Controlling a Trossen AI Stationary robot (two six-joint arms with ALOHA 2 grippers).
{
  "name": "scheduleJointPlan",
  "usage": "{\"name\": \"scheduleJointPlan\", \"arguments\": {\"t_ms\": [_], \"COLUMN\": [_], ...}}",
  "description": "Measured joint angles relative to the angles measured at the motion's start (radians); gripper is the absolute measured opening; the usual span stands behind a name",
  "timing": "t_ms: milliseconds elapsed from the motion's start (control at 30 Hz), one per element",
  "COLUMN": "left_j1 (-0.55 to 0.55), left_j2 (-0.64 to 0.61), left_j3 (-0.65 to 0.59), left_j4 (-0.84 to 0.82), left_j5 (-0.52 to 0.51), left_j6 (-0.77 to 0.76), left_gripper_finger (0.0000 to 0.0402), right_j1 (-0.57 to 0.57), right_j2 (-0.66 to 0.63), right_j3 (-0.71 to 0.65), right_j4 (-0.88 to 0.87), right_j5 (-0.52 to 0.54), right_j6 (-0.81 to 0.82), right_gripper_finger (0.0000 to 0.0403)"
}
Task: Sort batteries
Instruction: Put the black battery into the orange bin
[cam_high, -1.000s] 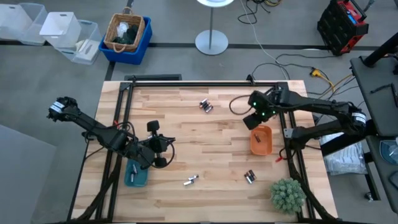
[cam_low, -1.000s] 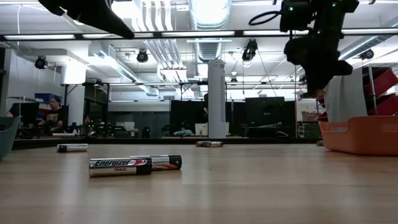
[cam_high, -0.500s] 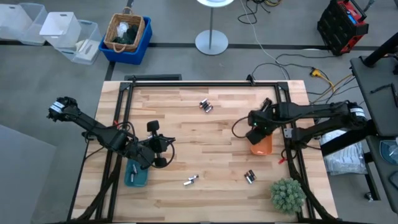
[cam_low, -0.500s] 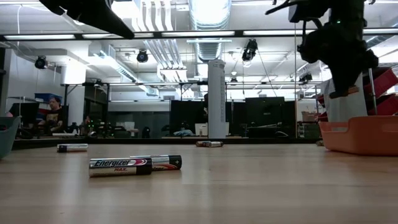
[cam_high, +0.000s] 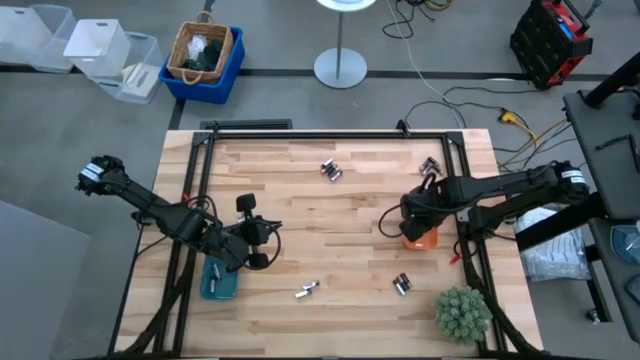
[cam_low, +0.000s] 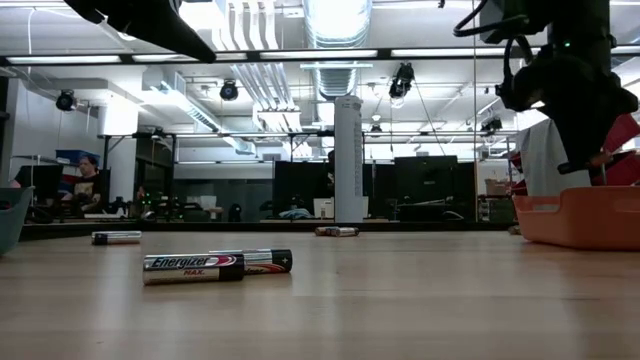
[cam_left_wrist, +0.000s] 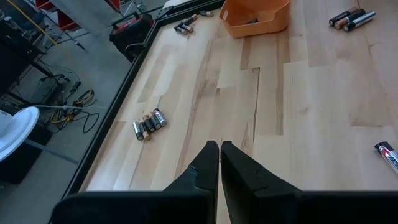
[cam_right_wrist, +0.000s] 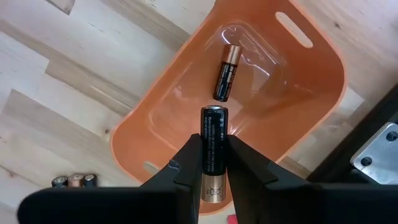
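Overhead, right gripper clamped on a battery above the orange tray; left gripper fingers together.

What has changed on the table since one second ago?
The right gripper, shut on a battery, moved from the table's far side toward the near side and lower, and is now above the orange tray. The left gripper stayed by the teal tray, fingers shut. The loose batteries did not move.
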Motion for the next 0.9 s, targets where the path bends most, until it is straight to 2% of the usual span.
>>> {"name": "scheduleJointPlan", "arguments": {"t_ms": [400,900], "left_j1": [0.000,0.000], "left_j2": [0.000,0.000], "left_j3": [0.000,0.000], "left_j4": [0.000,0.000], "left_j5": [0.000,0.000], "left_j6": [0.000,0.000], "left_gripper_finger": [0.0000,0.0000], "right_j1": [0.004,0.004], "right_j2": [0.000,0.000], "right_j3": [0.000,0.000], "right_j4": [0.000,0.001], "right_j5": [0.002,0.005], "right_j6": [0.001,0.008], "right_gripper_finger": [0.0072,0.0113]}}
